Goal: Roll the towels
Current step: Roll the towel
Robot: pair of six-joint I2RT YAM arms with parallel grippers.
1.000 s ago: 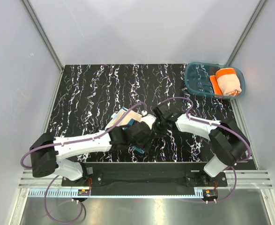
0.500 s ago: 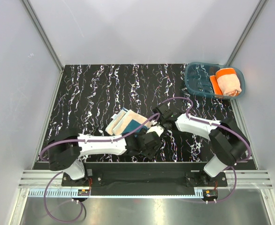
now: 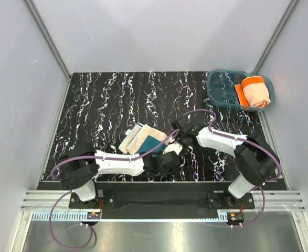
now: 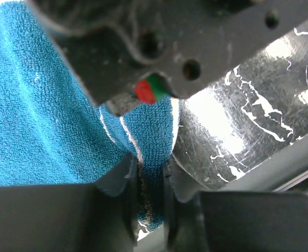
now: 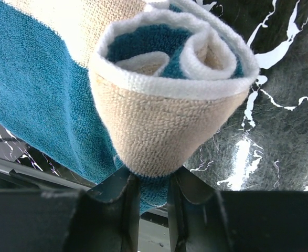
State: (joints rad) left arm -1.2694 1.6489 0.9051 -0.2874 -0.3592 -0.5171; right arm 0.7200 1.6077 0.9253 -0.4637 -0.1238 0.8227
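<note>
Nearest the arm bases, the left pincer (image 4: 149,197) is pressed onto a narrow fold at the edge of the teal towel (image 4: 43,105), with cloth squeezed between its fingers low over the tabletop (image 4: 258,100). Just beyond it, the right pincer (image 5: 148,199) pinches the bottom of the towel's rolled end, a cone-shaped coil with the cream back outside and teal layers spiralling within. To do this step well, the pair would likely need to pull the loose flat part taut and turn the coil evenly, since the roll flares at one end and could telescope. The towel lies at the front middle of the tabletop. Far right, the orange towel (image 3: 257,92) sits rolled in the blue tray (image 3: 222,92).
</note>
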